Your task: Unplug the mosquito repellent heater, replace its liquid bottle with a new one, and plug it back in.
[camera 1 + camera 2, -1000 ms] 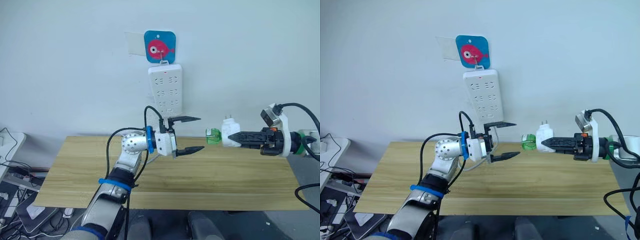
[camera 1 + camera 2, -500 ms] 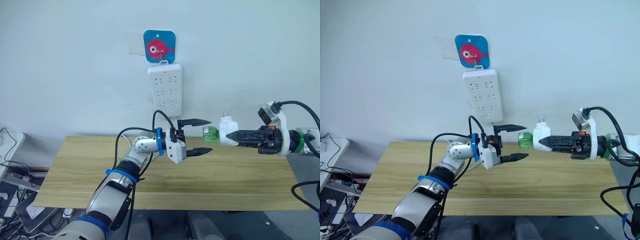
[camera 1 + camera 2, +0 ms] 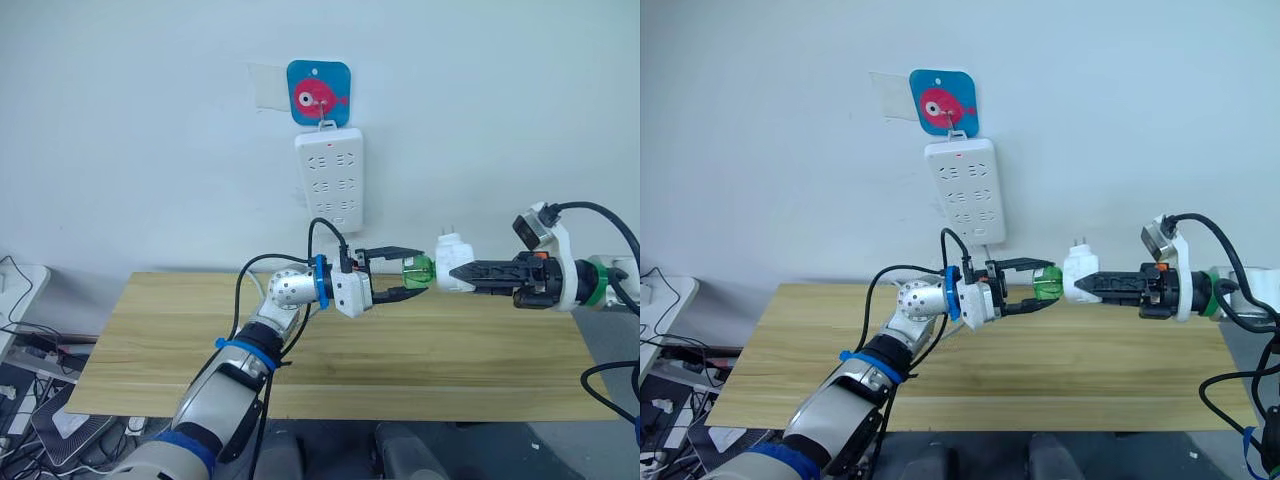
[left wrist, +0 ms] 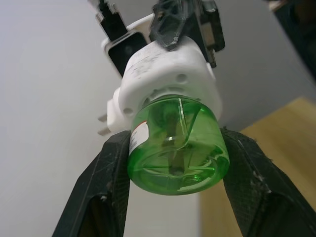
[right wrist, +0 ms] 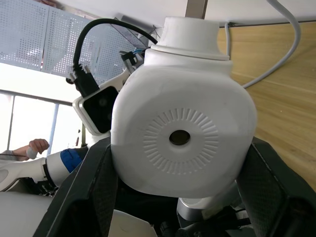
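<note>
Left eye view: the right gripper (image 3: 462, 271) is clamped on the white heater (image 3: 454, 262), held in the air above the right half of the wooden table (image 3: 150, 340), toward its back edge, prongs pointing up; the green bottle (image 3: 419, 271) sticks out sideways from the heater toward the robot's left, so the shared long axis of bottle and heater runs level, roughly parallel to that back edge. The left gripper (image 3: 408, 273) reaches in along that same line from the opposite side, one finger above and one below the bottle. The left arm is therefore the one placed to take the bottle off; the pull or twist would probably go along this axis, away from the right gripper. The white power strip (image 3: 330, 180) hangs on the wall behind, under a blue fish hook (image 3: 319, 94), with no plug in it. Right eye view: same layout; bottle between the left fingers, heater just beside them. Left wrist view: the bottle's base faces the camera, a black finger (image 4: 104, 197) close along each side, touching or nearly so; whether they already press cannot be told. Right wrist view: the heater's round-holed face fills the space between the two right fingers (image 5: 94, 197), both tight against its sides.
</note>
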Available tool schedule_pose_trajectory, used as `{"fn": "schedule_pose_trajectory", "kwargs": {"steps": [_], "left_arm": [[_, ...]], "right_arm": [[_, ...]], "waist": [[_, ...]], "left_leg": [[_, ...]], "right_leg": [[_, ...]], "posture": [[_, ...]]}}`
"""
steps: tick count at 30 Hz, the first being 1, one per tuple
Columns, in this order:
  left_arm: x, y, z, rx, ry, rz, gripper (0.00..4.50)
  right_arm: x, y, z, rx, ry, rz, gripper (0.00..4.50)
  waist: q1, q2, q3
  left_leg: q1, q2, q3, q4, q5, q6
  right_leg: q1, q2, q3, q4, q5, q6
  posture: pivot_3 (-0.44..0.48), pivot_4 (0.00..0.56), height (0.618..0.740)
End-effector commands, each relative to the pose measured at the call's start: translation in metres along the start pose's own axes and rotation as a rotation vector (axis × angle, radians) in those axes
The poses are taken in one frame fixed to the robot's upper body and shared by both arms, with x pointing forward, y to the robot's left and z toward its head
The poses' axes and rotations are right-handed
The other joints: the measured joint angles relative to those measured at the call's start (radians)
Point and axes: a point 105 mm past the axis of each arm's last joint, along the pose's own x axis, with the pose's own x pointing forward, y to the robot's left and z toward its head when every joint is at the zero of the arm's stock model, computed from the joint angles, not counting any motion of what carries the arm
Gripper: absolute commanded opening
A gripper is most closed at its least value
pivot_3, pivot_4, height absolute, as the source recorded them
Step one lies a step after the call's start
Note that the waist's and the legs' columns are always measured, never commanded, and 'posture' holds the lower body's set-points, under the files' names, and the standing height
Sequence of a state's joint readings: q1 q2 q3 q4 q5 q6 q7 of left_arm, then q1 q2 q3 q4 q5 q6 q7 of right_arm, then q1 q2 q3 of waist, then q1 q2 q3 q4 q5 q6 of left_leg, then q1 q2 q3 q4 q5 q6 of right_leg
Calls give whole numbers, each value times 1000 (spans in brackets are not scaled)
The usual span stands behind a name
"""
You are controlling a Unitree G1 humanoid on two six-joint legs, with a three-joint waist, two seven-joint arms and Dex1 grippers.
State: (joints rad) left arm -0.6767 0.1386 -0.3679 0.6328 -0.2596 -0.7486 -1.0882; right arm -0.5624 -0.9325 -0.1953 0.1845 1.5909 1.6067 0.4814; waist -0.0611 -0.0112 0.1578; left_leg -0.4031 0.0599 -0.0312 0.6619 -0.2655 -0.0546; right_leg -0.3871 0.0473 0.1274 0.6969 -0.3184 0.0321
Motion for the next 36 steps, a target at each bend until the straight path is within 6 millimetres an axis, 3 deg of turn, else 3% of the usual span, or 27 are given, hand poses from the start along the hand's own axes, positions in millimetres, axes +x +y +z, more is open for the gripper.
{"fn": "schedule_pose_trajectory", "kwargs": {"steps": [1,7,10,13,17,21,25,32,36], "left_arm": [[5,7,12,-444,-57,-48,2240],[-2,16,14,-1248,38,-78,2240],[-8,29,19,-1597,-36,-66,2240],[-10,33,23,-1717,-49,-77,3171],[-7,33,23,-1725,-35,-74,4439],[-7,37,21,-1664,-28,-38,4473],[-21,39,17,-1496,52,-16,4473],[-52,32,26,-974,166,-96,4473],[-56,19,32,-604,137,-138,4473]], "right_arm": [[-4,18,4,-74,7,34,2970],[-2,17,-1,-107,48,8,2970],[-1,18,2,-114,45,14,2970],[-2,20,5,-119,42,22,2970],[-4,18,6,-113,33,13,2970],[-6,16,6,-103,23,10,2970],[-11,16,8,-97,6,5,2970],[-16,15,13,-91,-31,-5,2970],[-17,14,13,-84,-39,-6,2970]], "waist": [[-5,0,0],[-17,0,0],[-24,0,1],[-28,-1,1],[-26,0,2],[-23,0,2],[-23,0,2],[-24,1,3],[-21,1,5]], "left_leg": [[0,0,-1,0,0,0],[-2,0,-7,1,0,0],[-3,0,-9,1,0,0],[-3,0,-9,1,0,0],[-3,1,-10,0,0,0],[-4,0,-10,0,2,-3],[-4,0,-9,0,2,-3],[-3,0,-8,0,2,-4],[-3,0,-7,0,2,-3]], "right_leg": [[0,0,0,0,0,0],[0,1,-5,0,-2,3],[-1,1,-7,0,-3,4],[-1,1,-8,0,-3,4],[-1,2,-8,0,-3,0],[-1,1,-8,-1,-2,-1],[-1,1,-7,0,-2,-1],[-1,1,-6,0,-2,-2],[-1,0,-5,-1,-2,-2]], "posture": [[-49,133,740],[-45,139,740],[-50,142,740],[-56,145,740],[-56,145,740],[-63,146,740],[-66,149,740],[-77,161,740],[-74,166,740]]}}
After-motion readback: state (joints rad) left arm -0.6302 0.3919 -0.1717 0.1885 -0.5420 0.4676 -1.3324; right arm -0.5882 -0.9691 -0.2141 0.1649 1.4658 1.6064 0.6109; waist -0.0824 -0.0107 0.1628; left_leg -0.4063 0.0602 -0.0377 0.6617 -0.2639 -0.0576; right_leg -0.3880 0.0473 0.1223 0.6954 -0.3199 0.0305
